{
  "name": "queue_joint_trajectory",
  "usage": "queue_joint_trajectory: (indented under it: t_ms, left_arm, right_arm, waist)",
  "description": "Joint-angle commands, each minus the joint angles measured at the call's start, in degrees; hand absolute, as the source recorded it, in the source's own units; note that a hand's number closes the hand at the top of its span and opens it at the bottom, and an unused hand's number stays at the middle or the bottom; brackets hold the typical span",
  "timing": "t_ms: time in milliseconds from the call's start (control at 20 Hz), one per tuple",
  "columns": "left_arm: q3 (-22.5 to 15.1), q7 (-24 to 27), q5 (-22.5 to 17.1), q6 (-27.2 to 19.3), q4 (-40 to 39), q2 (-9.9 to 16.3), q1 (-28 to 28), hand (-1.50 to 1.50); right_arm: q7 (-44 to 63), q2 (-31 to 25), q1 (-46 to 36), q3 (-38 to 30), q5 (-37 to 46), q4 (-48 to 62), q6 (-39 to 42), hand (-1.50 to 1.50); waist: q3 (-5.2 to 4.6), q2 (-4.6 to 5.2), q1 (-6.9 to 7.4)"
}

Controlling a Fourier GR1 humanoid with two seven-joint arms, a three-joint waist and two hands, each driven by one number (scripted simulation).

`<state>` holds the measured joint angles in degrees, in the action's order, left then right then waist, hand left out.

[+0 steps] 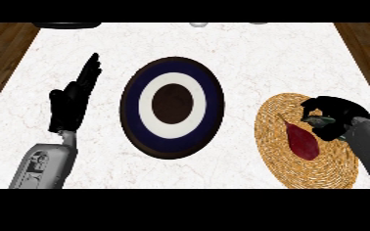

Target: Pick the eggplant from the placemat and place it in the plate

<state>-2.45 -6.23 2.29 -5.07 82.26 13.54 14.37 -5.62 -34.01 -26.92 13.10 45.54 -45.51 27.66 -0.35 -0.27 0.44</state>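
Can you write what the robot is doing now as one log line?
step: grasping | right hand: fingers curled around eggplant | eggplant: on placemat | plate: bare | left hand: resting open

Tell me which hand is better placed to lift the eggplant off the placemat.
The right hand: its curled fingers are already around the eggplant on the woven placemat. The left hand rests open beyond the plate, far from it.

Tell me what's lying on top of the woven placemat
A dark red item lies on the placemat. The right hand curls around the dark green eggplant beside it, hiding part of it and the mat beneath.
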Motion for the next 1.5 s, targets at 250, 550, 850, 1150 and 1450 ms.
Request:
queue_joint_trajectory:
  t_ms: [250, 550, 850, 1150, 1450]
  left_arm:
    - [0.5, 1.0, 1.2, 0.7, -2.8, -3.0, 0.9, 0.00]
    - [3.1, 1.5, 1.2, -0.5, -1.3, -0.3, -3.0, 0.00]
    - [4.9, 1.5, -0.8, 1.8, -0.3, 1.8, -4.3, 0.00]
    - [3.1, 0.7, 0.4, 1.2, -0.1, 0.2, -3.0, 0.00]
    - [3.0, 1.5, 0.6, 1.7, -1.9, -0.8, -0.3, 0.00]
  right_arm:
    - [-3.6, 3.1, -0.5, -3.1, 3.7, 4.2, -6.0, 1.50]
    - [10.7, 13.8, 13.2, -10.4, -2.3, -8.5, -23.1, 1.50]
    - [14.2, 17.9, 17.9, -13.8, -3.1, -28.5, -37.0, 1.50]
    - [17.9, 21.6, 25.6, -8.1, -0.4, -53.7, -39.4, 1.50]
    - [26.0, 26.3, 28.1, 1.6, 4.4, -70.6, -35.1, 1.50]
  waist:
    - [0.36, 0.33, -0.34]
    - [0.19, -1.07, -5.04]
    - [0.08, -1.35, -4.98]
    - [0.16, -0.64, -3.66]
    - [0.27, 0.07, -1.34]
